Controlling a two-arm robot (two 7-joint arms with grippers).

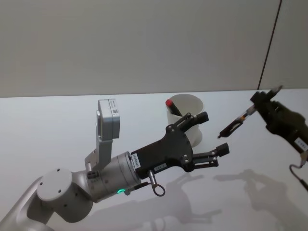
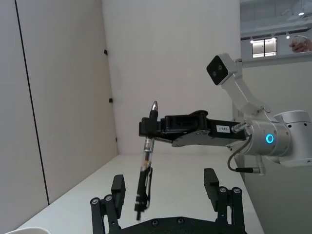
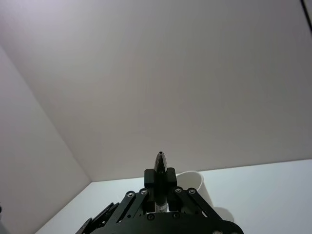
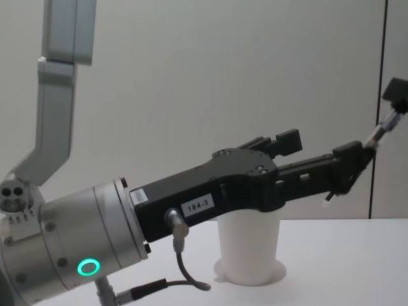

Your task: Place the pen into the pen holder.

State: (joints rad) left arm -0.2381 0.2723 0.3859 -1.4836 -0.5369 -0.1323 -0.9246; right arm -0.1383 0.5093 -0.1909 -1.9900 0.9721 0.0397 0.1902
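Pen point(image 1: 235, 124) clamped in right pincer point(image 1: 260, 107), left pincer point(image 1: 208, 137) wide, white table point(image 1: 57, 125), grey wall point(image 1: 134, 43)

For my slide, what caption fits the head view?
Right hand holds a pen beside the white cup.

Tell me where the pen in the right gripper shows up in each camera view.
Head: pen, right of the cup, held in the air.
Left wrist: pen, centre, hanging from the right gripper.
Right wrist: its tip, bottom centre.
Chest: pen, far right.
Shared landmark: the cup.
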